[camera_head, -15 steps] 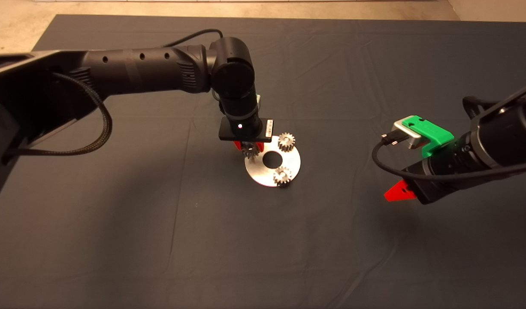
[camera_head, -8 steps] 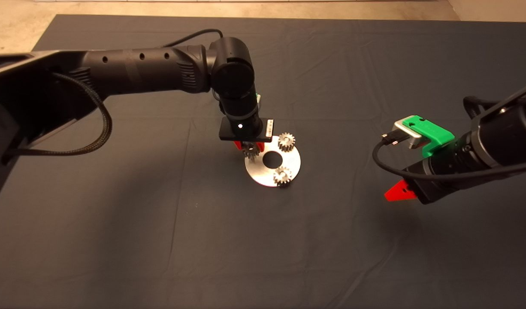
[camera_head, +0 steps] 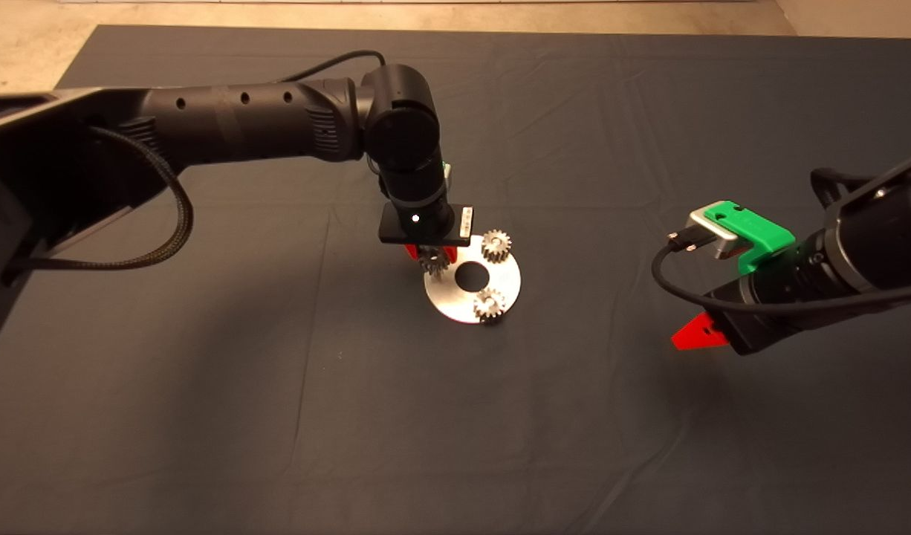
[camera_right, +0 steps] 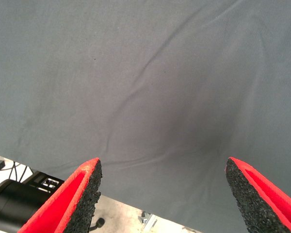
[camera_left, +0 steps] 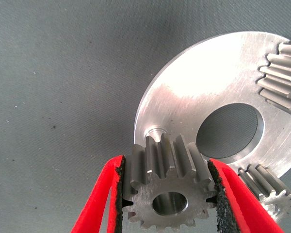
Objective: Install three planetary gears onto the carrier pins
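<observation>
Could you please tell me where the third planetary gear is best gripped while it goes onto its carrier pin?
By its toothed rim, from above, as the left gripper holds this gear now: pads on opposite sides leave the bore open for the pin.

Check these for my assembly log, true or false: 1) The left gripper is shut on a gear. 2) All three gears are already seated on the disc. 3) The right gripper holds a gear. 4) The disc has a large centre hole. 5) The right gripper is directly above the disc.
1) True: the left gripper is shut on the third gear, one black pad on each side.
2) False: two seated gears are on the silver disc; the third gear is in the gripper, beside a bare carrier pin.
3) False: the right gripper is open and empty.
4) True: the centre hole is large.
5) False: it hangs over the bare dark mat, well aside.
</observation>
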Controlling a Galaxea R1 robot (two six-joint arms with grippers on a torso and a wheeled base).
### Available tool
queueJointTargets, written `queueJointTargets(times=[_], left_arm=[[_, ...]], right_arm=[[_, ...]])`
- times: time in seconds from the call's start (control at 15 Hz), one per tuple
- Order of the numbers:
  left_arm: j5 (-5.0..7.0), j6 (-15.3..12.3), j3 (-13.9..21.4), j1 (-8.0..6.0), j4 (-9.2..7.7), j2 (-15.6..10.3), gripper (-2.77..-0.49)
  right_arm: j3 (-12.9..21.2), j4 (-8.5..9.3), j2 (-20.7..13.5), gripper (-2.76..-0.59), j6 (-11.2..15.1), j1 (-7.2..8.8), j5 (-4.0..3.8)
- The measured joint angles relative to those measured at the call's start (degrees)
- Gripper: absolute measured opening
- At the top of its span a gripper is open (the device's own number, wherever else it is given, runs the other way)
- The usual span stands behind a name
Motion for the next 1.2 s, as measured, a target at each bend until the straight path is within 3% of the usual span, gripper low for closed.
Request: queueJointTargets(times=[0.6,1.2], left_arm=[[-0.14,0.0,1.5,0.43,0.28,-0.4,-2.3],[-0.71,0.3,1.5,0.5,2.6,-0.3,-2.3]], right_arm=[[0.1,0.0,-0.2,-1.47,0.0,0.49,0.0],[0.2,0.0,-0.2,-1.47,0.0,0.49,0.0]])
